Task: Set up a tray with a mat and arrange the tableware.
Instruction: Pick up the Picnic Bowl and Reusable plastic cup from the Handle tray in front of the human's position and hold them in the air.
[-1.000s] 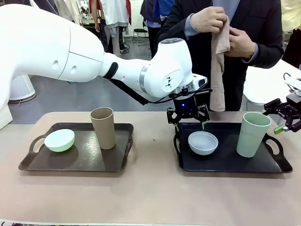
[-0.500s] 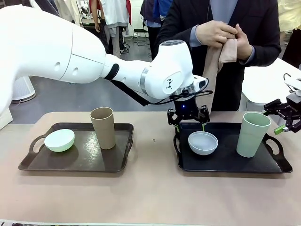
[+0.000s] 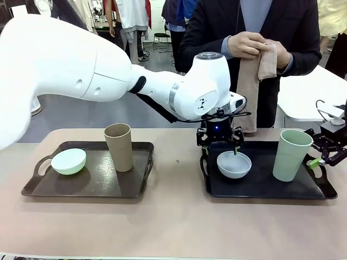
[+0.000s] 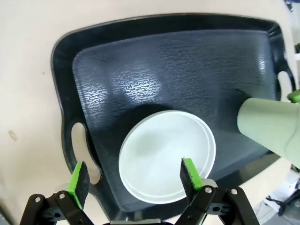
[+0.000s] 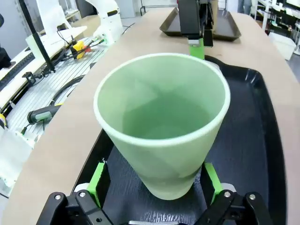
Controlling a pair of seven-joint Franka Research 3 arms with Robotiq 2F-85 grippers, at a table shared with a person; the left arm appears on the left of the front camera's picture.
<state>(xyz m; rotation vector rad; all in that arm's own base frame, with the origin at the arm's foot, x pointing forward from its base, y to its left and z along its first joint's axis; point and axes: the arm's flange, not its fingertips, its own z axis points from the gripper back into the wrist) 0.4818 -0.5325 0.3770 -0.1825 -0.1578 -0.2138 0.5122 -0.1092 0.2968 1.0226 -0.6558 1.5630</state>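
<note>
Left wrist view: straddling bowl [image 4: 166,154] rim with left tool [image 4: 135,178], spread wide. Flanking cup [image 5: 161,117] with right tool [image 5: 154,182], likewise unclamped. Probably clearing tray [image 4: 140,61] for mat [image 3: 248,92]; next, pinch and lift

The black tray [image 4: 140,61] had a pebbled, glossy plastic face that caught the light. The grey bowl [image 4: 164,159] looked smooth and matt, as did the green cup [image 5: 164,154], the tan cup [image 3: 119,146] and the mint bowl [image 3: 68,161]. The brown tray [image 3: 97,181] shone dully. The tabletop [image 3: 173,222] was matt and plain. The person's cloth [image 3: 249,92] hung as soft fabric. The arm [image 3: 81,70] was glossy white plastic.
</note>
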